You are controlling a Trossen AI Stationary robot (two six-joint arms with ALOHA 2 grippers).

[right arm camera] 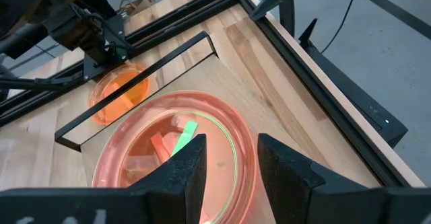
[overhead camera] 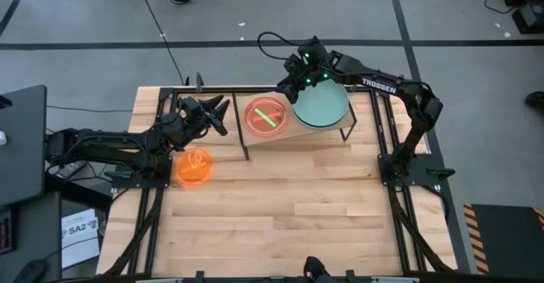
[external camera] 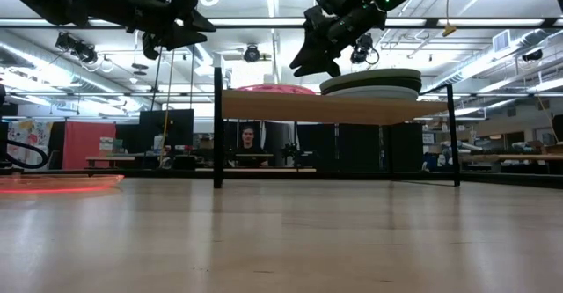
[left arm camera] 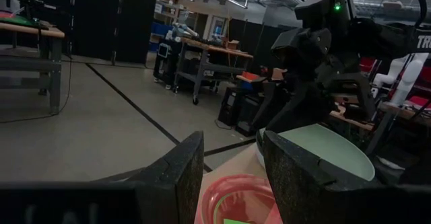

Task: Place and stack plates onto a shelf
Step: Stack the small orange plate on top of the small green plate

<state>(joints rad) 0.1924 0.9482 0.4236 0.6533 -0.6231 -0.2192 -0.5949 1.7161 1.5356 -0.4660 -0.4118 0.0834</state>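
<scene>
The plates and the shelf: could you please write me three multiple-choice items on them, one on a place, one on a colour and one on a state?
1. Where does the orange plate lie?
A. on the tabletop, beside the left arm
B. on the shelf
C. on the floor

2. What colour is the top plate of the large stack on the shelf?
A. black
B. mint-green
C. yellow

3. How does the right claw stand?
A. shut on the orange plate
B. resting on the tabletop
C. open and holding nothing, above the shelf's far edge

Answers:
1 A: the high view shows it on the slats, off the shelf.
2 B: the high view shows a mint-green disc on top.
3 C: the right wrist view shows a gap between its fingers, with the pink stack below.
</scene>
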